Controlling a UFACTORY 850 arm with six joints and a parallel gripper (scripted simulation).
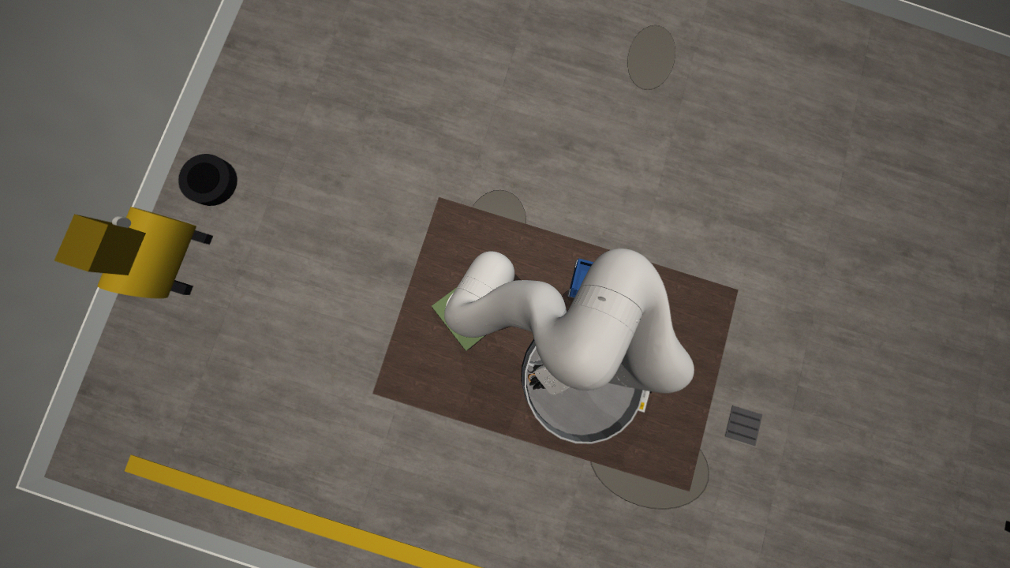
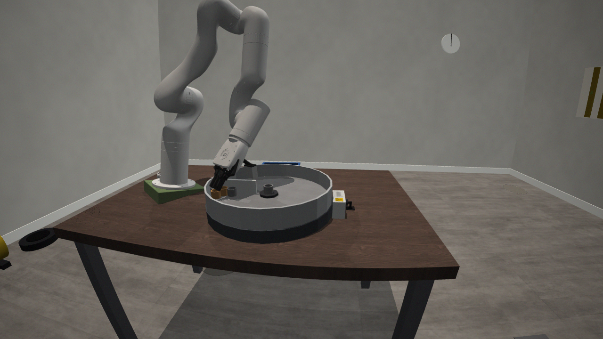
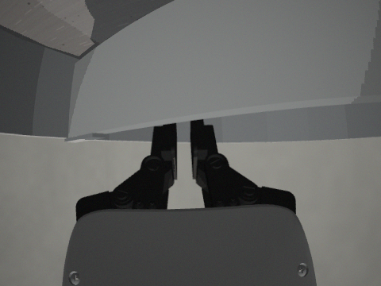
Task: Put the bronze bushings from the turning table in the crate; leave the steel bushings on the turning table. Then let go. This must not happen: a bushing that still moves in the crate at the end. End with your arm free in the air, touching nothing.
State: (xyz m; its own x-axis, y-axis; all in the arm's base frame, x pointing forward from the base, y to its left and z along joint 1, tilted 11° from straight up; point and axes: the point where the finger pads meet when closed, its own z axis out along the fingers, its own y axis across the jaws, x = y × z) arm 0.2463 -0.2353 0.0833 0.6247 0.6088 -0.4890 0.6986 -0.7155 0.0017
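Note:
My gripper (image 1: 534, 385) (image 2: 216, 188) (image 3: 182, 122) is shut to a narrow gap with nothing between its fingers. It points down at a slant inside the left side of the grey round turning table (image 1: 585, 416) (image 2: 265, 218) (image 3: 286, 128), its tips just above the bushings. A bronze bushing (image 2: 215, 194) stands right under the tips, and another bronze bushing (image 2: 224, 190) is just behind it. A steel bushing (image 2: 232, 191) stands to their right. The gripper may hide more bushings. No bushing shows in the wrist view. The blue crate (image 1: 580, 277) (image 2: 281, 163) is behind the turning table, its inside mostly hidden.
A thin upright divider (image 2: 248, 185) (image 3: 238, 63) stands behind the bushings. A dark hub (image 2: 268, 191) rises at the turning table's middle. The raised rim surrounds the gripper's tips. A white box (image 1: 643, 401) (image 2: 338, 205) is at the outer right side.

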